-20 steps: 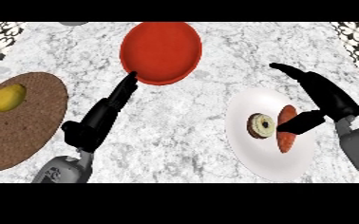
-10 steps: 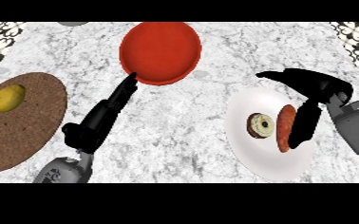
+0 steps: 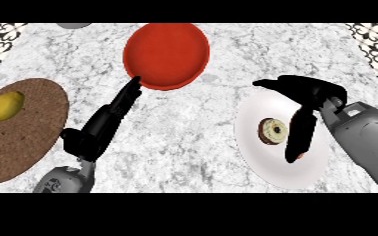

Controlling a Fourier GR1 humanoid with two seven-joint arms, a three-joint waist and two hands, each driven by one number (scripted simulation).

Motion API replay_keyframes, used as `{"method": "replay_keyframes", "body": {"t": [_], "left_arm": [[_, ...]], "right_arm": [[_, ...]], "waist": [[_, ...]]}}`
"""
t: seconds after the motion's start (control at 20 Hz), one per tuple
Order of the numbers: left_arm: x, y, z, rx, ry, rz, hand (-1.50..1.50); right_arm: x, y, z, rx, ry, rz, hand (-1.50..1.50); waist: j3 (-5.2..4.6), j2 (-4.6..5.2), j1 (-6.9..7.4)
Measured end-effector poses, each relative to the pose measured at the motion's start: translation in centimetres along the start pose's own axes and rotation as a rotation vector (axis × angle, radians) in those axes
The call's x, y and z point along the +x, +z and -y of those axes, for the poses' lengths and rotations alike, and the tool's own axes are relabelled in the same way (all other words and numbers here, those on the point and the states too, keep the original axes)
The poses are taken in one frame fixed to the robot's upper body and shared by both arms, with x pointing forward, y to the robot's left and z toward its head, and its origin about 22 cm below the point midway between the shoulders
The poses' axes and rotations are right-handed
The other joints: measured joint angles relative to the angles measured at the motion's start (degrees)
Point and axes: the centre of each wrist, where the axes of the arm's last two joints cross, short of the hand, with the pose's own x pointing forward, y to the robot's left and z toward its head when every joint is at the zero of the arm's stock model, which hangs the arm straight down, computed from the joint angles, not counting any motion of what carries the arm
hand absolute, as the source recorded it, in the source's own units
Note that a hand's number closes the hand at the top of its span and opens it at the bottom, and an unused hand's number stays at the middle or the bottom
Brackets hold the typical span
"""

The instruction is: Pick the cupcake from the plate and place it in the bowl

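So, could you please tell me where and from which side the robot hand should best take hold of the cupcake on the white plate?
Probably round its sides, coming down from above. The cupcake sits on the left part of the white plate with its round top facing up, but orange-red food lies close by its right flank. The right robot hand already hangs over the plate just to its right, fingers relaxed, so closing in from that side looks shortest.

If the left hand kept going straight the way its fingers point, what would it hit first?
The red bowl. The left hand points up and right, its fingertips already at the bowl's near rim; whether they touch it is unclear from above.
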Motion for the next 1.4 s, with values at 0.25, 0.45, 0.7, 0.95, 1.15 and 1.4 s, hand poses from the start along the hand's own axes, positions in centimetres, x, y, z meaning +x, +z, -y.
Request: {"method": "replay_keyframes", "body": {"t": [0.25,0.45,0.7,0.95,1.15,1.4], "left_arm": [[-0.1,-0.5,0.3,0.000,-0.002,0.005,0.00],[0.1,-0.7,0.3,0.003,-0.003,0.007,0.00],[0.7,-0.3,0.1,0.003,-0.005,0.010,0.00],[0.7,0.3,0.4,0.001,0.002,0.009,0.00],[0.1,-0.4,-0.1,0.006,0.001,0.013,0.00],[-0.1,-0.1,0.1,0.006,-0.005,0.011,0.00]], "right_arm": [[0.4,0.1,-1.7,-0.029,0.036,-0.004,-1.50],[0.6,-0.2,-2.6,-0.071,0.064,-0.021,-1.50],[-0.3,-0.2,-4.1,-0.137,0.092,-0.042,-1.50],[-1.0,-0.3,-5.7,-0.195,0.126,-0.082,-1.50],[-1.9,-1.8,-6.0,-0.213,0.122,-0.119,-1.50],[-3.4,-3.2,-6.7,-0.190,0.116,-0.146,-1.50]], "waist": [[0.03,0.04,-0.12],[0.05,0.07,-0.06],[0.06,0.06,-0.06],[0.06,0.06,-0.06],[0.06,0.12,-0.04],[0.06,0.12,0.01]]}}
